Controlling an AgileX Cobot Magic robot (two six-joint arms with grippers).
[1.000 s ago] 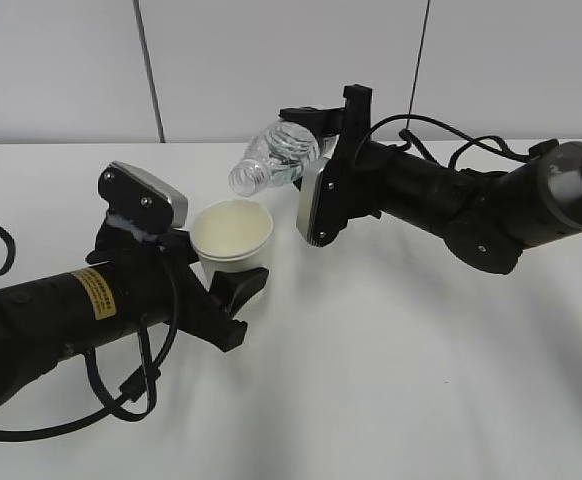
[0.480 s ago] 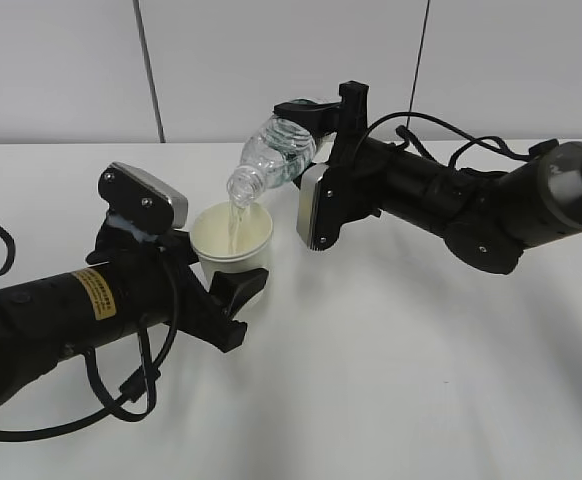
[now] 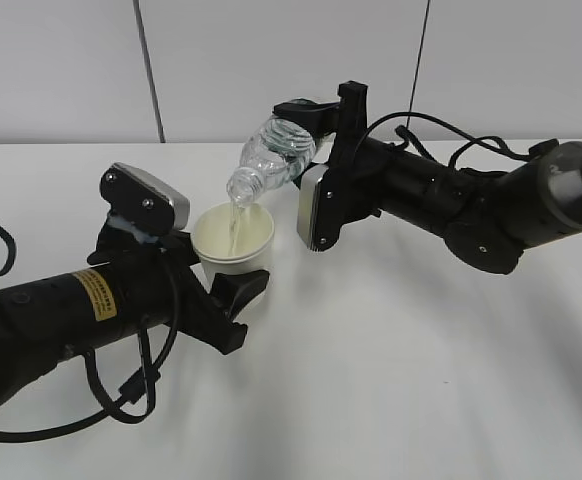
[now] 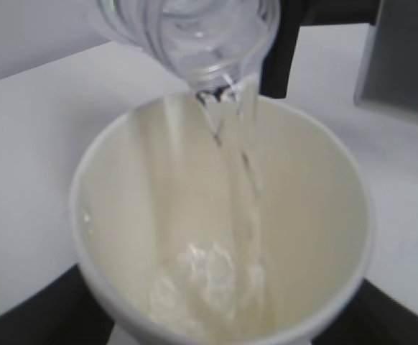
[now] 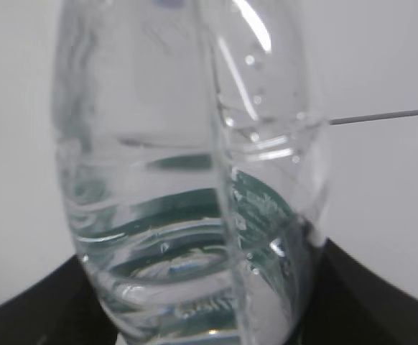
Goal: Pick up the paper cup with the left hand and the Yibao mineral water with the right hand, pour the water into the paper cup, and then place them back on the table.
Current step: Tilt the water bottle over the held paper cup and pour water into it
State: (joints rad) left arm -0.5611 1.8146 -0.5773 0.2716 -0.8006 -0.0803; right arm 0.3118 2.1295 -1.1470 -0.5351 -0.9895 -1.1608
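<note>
The cream paper cup (image 3: 234, 240) is held a little above the white table (image 3: 391, 380) by my left gripper (image 3: 211, 268), which is shut on it. My right gripper (image 3: 316, 125) is shut on the Yibao mineral water bottle (image 3: 273, 155), tilted neck-down to the left over the cup. A thin stream of water runs from the capless neck into the cup. The left wrist view shows the cup (image 4: 324, 215) from above with water splashing at its bottom and the bottle's neck (image 4: 209, 43) over its far rim. The right wrist view is filled by the clear bottle (image 5: 187, 208).
Loose black cables (image 3: 121, 395) lie by the left arm and behind the right arm (image 3: 471, 150). A grey wall panel with dark vertical seams stands behind the table's far edge.
About two seconds ago the bottle was tilted less and no water ran. It has tipped further and moved slightly left; water now pours into the cup. The left arm has stayed almost still.
</note>
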